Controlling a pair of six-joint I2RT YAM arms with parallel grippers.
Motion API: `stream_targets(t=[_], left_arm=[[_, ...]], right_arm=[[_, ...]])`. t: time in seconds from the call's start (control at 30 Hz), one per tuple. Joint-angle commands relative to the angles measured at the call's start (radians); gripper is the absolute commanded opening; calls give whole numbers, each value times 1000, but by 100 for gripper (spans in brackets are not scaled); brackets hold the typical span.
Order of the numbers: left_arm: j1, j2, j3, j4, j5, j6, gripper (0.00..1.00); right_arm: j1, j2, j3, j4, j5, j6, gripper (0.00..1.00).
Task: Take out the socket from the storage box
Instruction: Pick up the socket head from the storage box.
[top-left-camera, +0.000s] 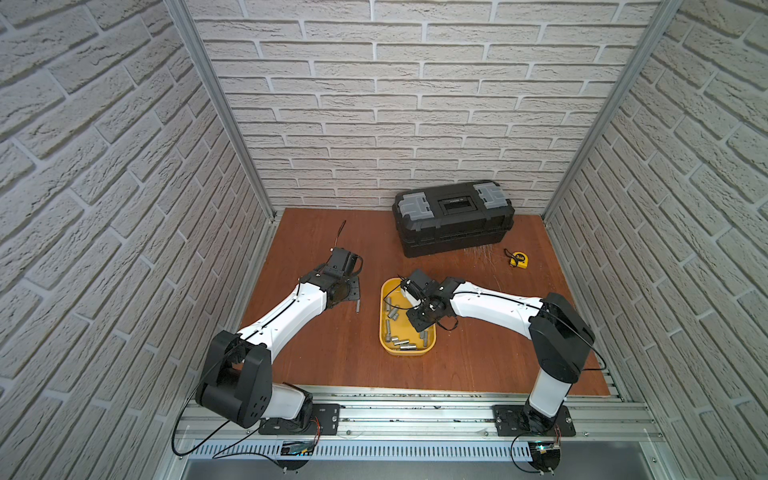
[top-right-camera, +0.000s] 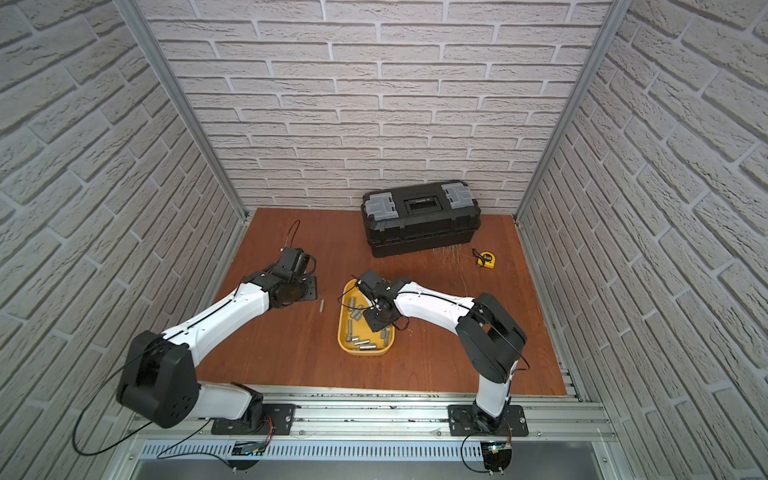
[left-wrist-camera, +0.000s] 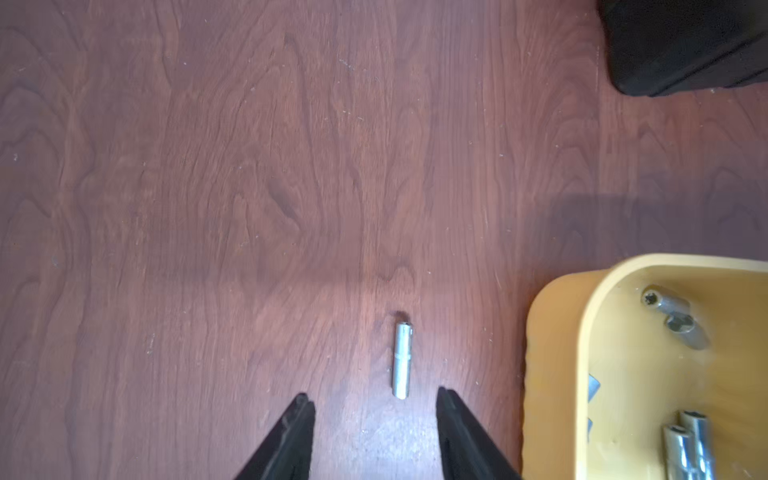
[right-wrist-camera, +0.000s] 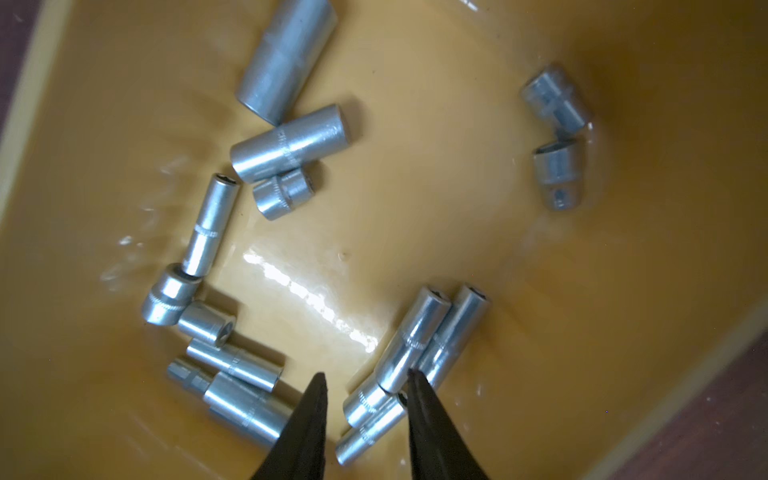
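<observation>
Socket (left-wrist-camera: 402, 359) lies flat on the wooden table (left-wrist-camera: 208, 208), outside the storage box (left-wrist-camera: 552, 353), near its side and not touching it. My left gripper (left-wrist-camera: 374, 399) sits just short of the socket's near end, jaws apart, nothing between them. Other sockets (right-wrist-camera: 291, 145) lie loose on the box floor, several touching in clumps. My right gripper (right-wrist-camera: 365, 376) hangs inside the box over a side-by-side pair, jaws apart. One finger (right-wrist-camera: 432, 424) overlaps a socket end; contact, cannot tell. In a top view, a black toolbox (top-left-camera: 453, 220) stands at the back wall with a yellow tape measure (top-left-camera: 519, 259) near it.
</observation>
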Motion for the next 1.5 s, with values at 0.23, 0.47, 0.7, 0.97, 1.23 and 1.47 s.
stream_targets(t=[0.23, 0.47, 0.7, 0.97, 1.23, 1.47], left_arm=[[24, 6, -20, 18, 28, 16, 53], [26, 5, -34, 31, 40, 19, 53], [28, 7, -39, 36, 53, 32, 53], [45, 18, -39, 43, 78, 60, 54], [57, 18, -53, 64, 97, 66, 54], [62, 21, -59, 75, 115, 82, 55]], right_arm=[[15, 52, 51, -47, 47, 45, 33], [19, 67, 73, -82, 89, 68, 32], [26, 109, 109, -105, 94, 98, 33], [40, 140, 140, -147, 127, 133, 34], [48, 184, 190, -213, 155, 148, 34], [48, 205, 182, -202, 120, 183, 36]])
